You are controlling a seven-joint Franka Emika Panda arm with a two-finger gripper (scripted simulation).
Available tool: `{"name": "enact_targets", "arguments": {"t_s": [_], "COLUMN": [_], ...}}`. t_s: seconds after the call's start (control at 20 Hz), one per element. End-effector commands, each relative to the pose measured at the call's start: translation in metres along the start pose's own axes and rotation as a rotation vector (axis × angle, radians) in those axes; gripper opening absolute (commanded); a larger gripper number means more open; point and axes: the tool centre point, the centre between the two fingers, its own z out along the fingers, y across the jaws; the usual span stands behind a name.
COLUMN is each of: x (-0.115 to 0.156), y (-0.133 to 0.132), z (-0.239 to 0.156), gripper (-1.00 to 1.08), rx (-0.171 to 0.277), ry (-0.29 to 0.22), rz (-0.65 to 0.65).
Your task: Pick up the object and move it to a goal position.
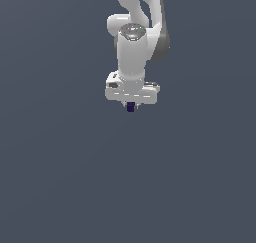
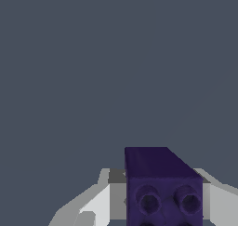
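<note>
arm: one | fingers [image 1: 131, 106] clamped on one purple block [image 2: 162, 192] (round hollow studs)

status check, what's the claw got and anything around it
Claw shut on block, fingers on either side. Block dark purple, round hollow studs on the face toward the wrist camera. Nothing else in view, no goal marker visible.
</note>
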Motion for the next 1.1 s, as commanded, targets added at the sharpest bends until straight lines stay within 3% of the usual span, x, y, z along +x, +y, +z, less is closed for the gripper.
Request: {"name": "enact_targets", "arguments": {"t_s": [0.0,0.6,1.05], "x": [-0.007,-0.037,-0.049], "y": [0.000,-0.001,-0.002], "z": [-0.027,-0.151,-0.208], "gripper": [-1.00,-1.00,-1.00], "rx": [-0.001,-0.001,-0.001], "ry": [0.000,0.001,0.001], "rz": [0.000,0.000,0.000]}}
